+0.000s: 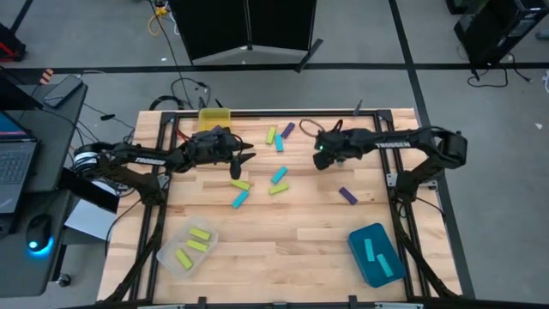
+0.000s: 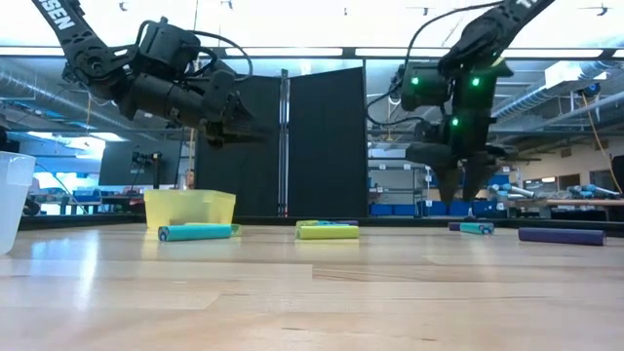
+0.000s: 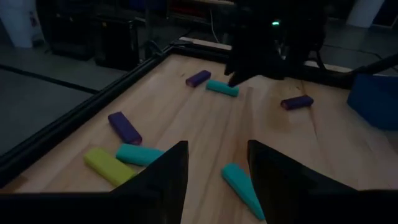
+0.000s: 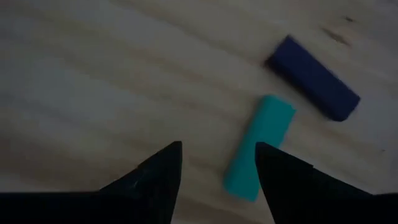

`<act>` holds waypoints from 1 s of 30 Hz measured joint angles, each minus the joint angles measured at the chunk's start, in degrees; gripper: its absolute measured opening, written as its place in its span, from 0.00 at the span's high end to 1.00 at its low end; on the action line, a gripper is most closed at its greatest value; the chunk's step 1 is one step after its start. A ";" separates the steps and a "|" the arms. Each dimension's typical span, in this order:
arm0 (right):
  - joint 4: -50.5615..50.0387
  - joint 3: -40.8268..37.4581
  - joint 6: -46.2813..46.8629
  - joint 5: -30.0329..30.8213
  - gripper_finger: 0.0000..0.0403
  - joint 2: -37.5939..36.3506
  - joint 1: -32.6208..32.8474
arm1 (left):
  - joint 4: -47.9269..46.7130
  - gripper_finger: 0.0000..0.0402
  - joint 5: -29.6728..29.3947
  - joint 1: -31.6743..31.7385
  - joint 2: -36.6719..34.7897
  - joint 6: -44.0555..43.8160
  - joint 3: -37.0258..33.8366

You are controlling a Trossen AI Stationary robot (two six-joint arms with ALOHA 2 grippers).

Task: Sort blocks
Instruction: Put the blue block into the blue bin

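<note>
Loose blocks lie flat on the wooden table: a yellow-green block [image 1: 270, 135], a cyan block [image 1: 280, 143] and a purple block [image 1: 288, 130] near the far edge, and a cyan block [image 1: 280, 175], two yellow-green blocks [image 1: 240, 184] and a cyan block [image 1: 241, 199] in the middle. Another purple block [image 1: 347, 196] lies to the right. My left gripper [image 1: 249, 157] [image 3: 214, 144] hovers open above the middle group. My right gripper [image 1: 319, 160] [image 4: 217, 144] is open, pointing down above a cyan block [image 4: 258, 146] and a purple block [image 4: 314, 78] that its arm hides in the high view.
A clear bin [image 1: 187, 247] with yellow-green blocks stands near the table's near-left corner. A teal bin [image 1: 376, 254] with cyan blocks is near the near-right corner. A yellow bin [image 1: 216, 118] sits at the far edge behind my left arm. Bare wood lies between the two near bins.
</note>
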 joint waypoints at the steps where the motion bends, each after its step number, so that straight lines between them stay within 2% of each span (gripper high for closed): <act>1: 0.32 0.00 0.21 -0.15 0.47 0.25 -1.19 | 0.29 0.57 -0.02 -0.09 0.00 0.00 0.00; 7: 0.19 -0.08 1.27 -0.20 0.47 2.40 -6.28 | 0.39 0.57 0.01 -0.39 0.00 0.09 0.01; 14: 7.13 -2.49 3.66 -1.84 0.47 7.83 -7.83 | 0.59 0.57 0.01 -0.51 0.00 0.11 0.02; 18: 7.47 -2.40 3.97 -1.75 0.48 9.22 -7.84 | 0.67 0.57 0.01 -0.51 0.00 0.12 0.02; 21: 7.96 -2.47 2.62 -1.80 0.53 8.92 -7.40 | 0.58 0.57 0.01 -0.51 0.00 0.11 0.02; 26: 8.64 -2.51 -1.68 -1.77 0.72 8.59 -6.58 | 0.22 0.57 0.01 -0.51 0.00 0.11 0.02; 30: 8.46 -2.29 -4.77 -1.86 0.73 8.47 -6.56 | -0.19 0.57 0.01 -0.51 0.00 0.11 0.02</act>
